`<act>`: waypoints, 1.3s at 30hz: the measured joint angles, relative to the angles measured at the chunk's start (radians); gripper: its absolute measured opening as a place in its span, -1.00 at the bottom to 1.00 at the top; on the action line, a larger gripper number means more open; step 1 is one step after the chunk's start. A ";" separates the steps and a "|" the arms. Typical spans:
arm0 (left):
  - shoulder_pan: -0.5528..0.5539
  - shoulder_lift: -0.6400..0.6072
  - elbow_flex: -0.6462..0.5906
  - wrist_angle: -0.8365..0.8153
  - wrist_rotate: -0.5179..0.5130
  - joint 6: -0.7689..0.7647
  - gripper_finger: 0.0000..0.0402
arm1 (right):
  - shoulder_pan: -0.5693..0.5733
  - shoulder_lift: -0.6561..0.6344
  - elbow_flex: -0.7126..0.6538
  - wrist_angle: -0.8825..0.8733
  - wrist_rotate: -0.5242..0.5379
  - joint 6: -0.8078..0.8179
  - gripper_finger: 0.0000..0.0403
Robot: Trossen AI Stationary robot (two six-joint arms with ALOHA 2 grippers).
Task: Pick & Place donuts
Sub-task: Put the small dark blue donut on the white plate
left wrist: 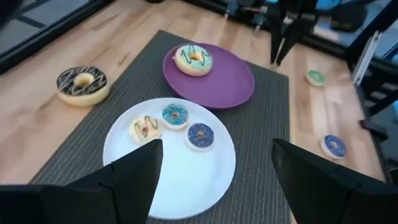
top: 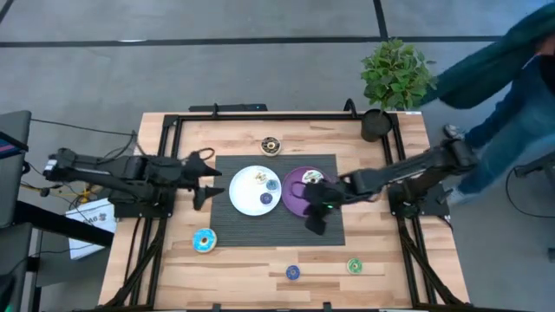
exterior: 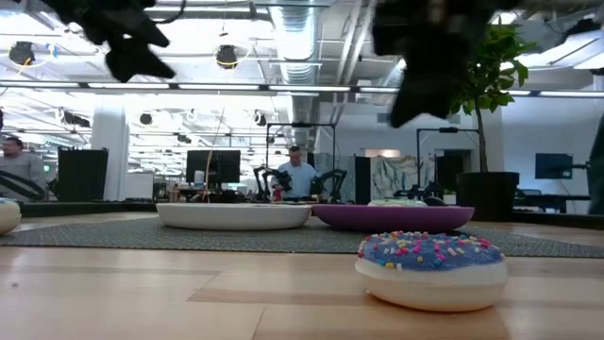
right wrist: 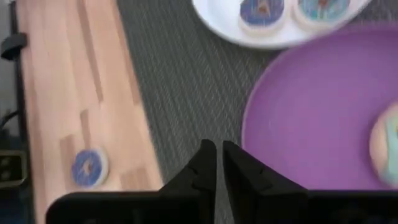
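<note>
Three small donuts lie on the white plate [top: 257,190]: tan [left wrist: 146,129], teal [left wrist: 175,116] and blue [left wrist: 200,135]. One teal-iced donut [left wrist: 194,59] lies on the purple plate [top: 301,189]. Loose on the wood are a brown donut [top: 270,146], a light-blue one [top: 205,241], a blue one [top: 293,273] and a green one [top: 355,266]. My left gripper [left wrist: 217,180] hangs open above the mat's left edge, beside the white plate. My right gripper [right wrist: 219,165] is shut and empty over the mat at the purple plate's near rim.
A dark woven mat [top: 329,234] lies under both plates. A potted plant [top: 392,82] stands at the table's far right corner. A person in dark clothes [top: 503,78] leans in beyond the right edge. The blue sprinkled donut [exterior: 431,269] sits close to the near edge.
</note>
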 joint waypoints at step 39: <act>-0.286 1.494 1.162 -0.139 0.117 0.358 0.46 | 0.375 -0.224 -0.328 -0.284 0.134 0.015 -1.00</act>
